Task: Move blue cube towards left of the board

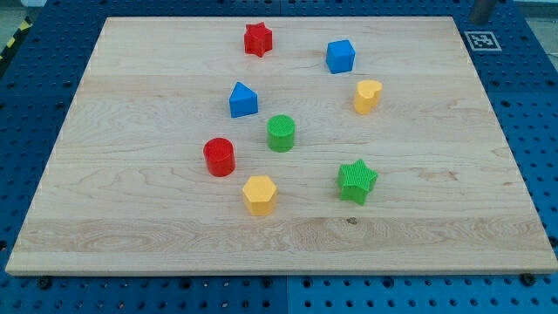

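Worktop (122,218): wooden board lying flat on a blue pegboard, filling most of the view.
Arm and my tip: only the tip showing, at the top right corner, pointing straight down; pincer state cannot be told.
Blue cube (340,56): sitting near the view's top, right of centre, just above the yellow heart (367,95).
Other blocks: red star (257,39) sitting left of the cube; blue wedge (243,100), green cylinder (281,133), red cylinder (220,157), green star (357,180) and yellow hexagon (260,194) resting lower.
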{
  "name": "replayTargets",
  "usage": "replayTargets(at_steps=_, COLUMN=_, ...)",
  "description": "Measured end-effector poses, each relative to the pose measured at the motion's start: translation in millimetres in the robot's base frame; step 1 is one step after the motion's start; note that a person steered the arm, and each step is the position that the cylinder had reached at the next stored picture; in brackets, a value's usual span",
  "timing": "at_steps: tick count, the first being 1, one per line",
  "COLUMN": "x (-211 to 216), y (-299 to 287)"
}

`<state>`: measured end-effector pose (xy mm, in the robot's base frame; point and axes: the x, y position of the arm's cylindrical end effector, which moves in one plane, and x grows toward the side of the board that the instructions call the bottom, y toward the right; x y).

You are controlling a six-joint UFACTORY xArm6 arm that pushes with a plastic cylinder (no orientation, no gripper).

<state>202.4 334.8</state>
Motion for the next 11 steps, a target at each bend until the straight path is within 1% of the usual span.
replayTargets(at_steps=2, x=1.9, y=0.0)
replayTargets(at_steps=3, x=35.1, y=-31.1)
replayTargets(at_steps=4, x=72.3, y=-89.9)
replayTargets(at_steps=5, x=74.0, y=-95.3)
replayTargets(at_steps=7, x=87.1, y=-220.9)
replayTargets(at_steps=9, x=87.1, y=-230.8)
replayTargets(at_steps=11, x=117.0, y=-233.5)
